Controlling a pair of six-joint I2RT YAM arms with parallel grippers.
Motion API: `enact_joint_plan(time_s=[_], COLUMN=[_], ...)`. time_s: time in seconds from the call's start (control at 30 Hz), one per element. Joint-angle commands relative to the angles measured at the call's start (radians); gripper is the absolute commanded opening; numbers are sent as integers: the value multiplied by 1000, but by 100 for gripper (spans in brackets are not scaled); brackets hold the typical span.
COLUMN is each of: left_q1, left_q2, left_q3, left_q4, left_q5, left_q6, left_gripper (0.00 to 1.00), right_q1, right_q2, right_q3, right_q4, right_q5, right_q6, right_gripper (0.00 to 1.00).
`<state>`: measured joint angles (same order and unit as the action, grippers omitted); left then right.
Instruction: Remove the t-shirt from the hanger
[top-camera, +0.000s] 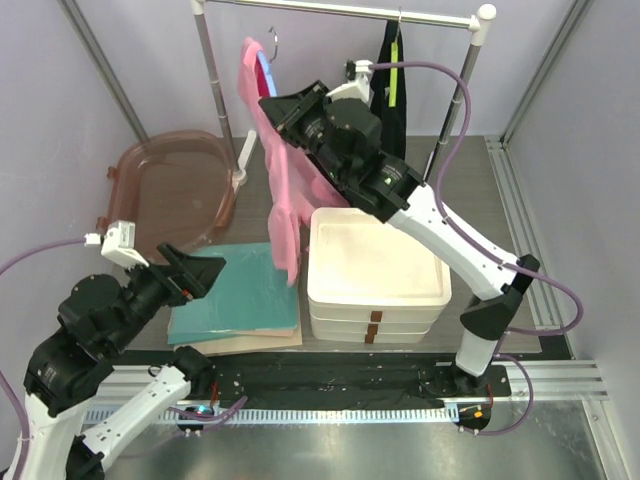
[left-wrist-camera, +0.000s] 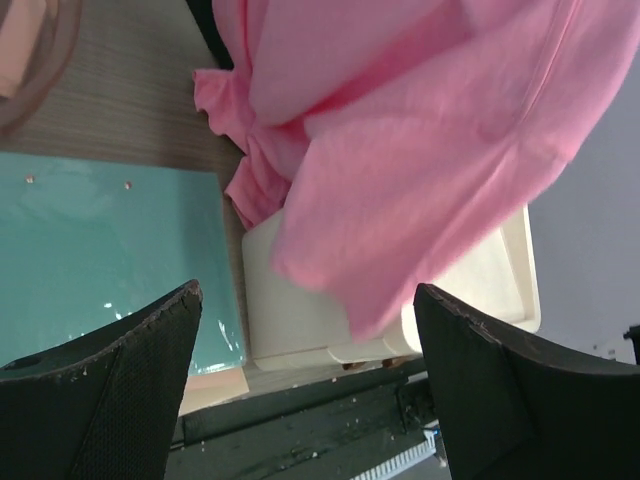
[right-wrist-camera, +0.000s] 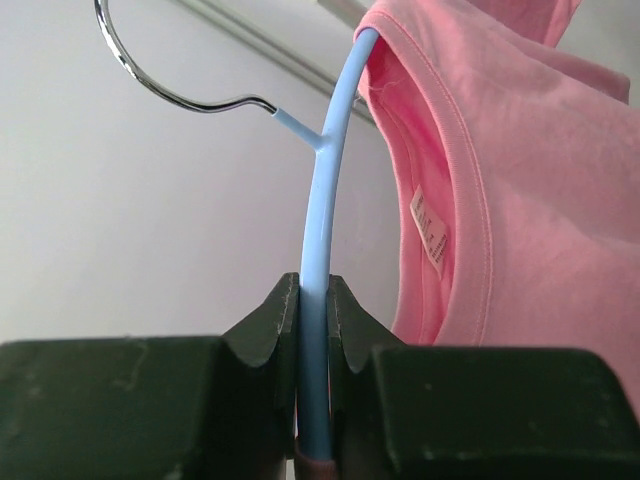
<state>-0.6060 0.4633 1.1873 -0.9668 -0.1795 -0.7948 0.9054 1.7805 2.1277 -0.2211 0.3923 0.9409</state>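
A pink t-shirt (top-camera: 280, 190) hangs from a light blue hanger (top-camera: 264, 68) held off the rail, above the table's middle. My right gripper (top-camera: 272, 108) is shut on the hanger's blue arm (right-wrist-camera: 318, 250) just below its metal hook (right-wrist-camera: 150, 75); the shirt's collar (right-wrist-camera: 455, 170) drapes over the far end. My left gripper (top-camera: 205, 272) is open and empty, low at the left, below and left of the shirt's hem. In the left wrist view the shirt (left-wrist-camera: 420, 150) hangs above and between my open fingers (left-wrist-camera: 130, 380).
A stack of cream trays (top-camera: 375, 270) stands at the centre. A teal board (top-camera: 240, 295) lies on a tan one to its left. A brown tub (top-camera: 165, 190) sits at the back left. A black and yellow garment (top-camera: 392, 80) hangs from the rail (top-camera: 340, 10).
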Motion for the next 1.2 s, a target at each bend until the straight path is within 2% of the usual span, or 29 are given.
enact_joint_plan(time_s=[0.0,0.2,0.33,0.47,0.57,0.63,0.7,0.77,0.93,1.17], left_q1=[5,5,5,21,86,139,190,196,201,218], left_q2=[166,409,510,638,702,713,724,733,713,753], left_q3=[112,262,337,440,532,538,532,532,482,488], left_q4=[89,172,243,243,189,198,230,231,309,321], left_q5=[-72,-116,-241,-334,-287,-208,-88,-80,-8,38], left_q6=[83,129,146,161,154,151,149,149,151,160], left_gripper=[85,83,82,69,66,66,61,56,57,61], right_q1=[13,13,13,13,13,13,12,13,13,13], right_q2=[-134,-213,-268,-328,-371,-400,-411,-421,-424,-441], right_q3=[-185,-342,-426,-506,-558,-591,-612,-620,-626,-649], right_q4=[262,308,325,351,355,353,355,356,353,355], right_q5=[-32,-165,-234,-290,-326,-343,-351,-359,-379,-438], right_q6=[22,-34,-63,-90,-106,-113,-119,-119,-119,-105], right_gripper=[1,1,1,1,1,1,1,1,1,1])
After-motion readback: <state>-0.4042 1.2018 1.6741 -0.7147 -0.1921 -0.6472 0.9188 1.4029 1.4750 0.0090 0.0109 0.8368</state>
